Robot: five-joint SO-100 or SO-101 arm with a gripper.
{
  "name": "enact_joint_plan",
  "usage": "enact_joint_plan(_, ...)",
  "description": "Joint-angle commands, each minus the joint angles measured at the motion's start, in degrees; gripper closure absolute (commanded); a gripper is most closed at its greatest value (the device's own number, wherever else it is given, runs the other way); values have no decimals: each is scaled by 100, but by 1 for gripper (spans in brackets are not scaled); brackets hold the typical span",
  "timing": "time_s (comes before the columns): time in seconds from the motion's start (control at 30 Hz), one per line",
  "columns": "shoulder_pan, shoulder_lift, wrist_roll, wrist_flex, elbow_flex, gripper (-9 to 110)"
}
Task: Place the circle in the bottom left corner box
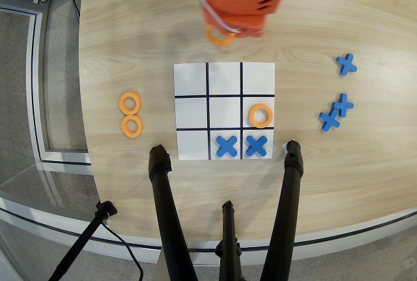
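Your gripper (221, 33) hangs near the tabletop's (130, 27) far edge, clamped on the circle (218, 36) | bottom left corner box (192, 145) bare | board's (225, 77) right-middle cell holds another ring (260, 115) | no readable writing.

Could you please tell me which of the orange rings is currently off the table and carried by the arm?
The orange ring under the pincer, above the board's top edge in the overhead view; the other three lie flat.
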Motion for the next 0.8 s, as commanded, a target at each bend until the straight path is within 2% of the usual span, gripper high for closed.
enact_joint_plan(0.0, -1424, -431, 782, -272, -431, 102)
enact_joint_plan(0.13, -1784, -1389, 1063, -800, -923, 102)
enact_joint_plan(0.33, -1556, -2558, 1090, -1389, -1441, 102)
enact_joint_plan(0.77, -940, -4219, 940, -2830, -1081, 102)
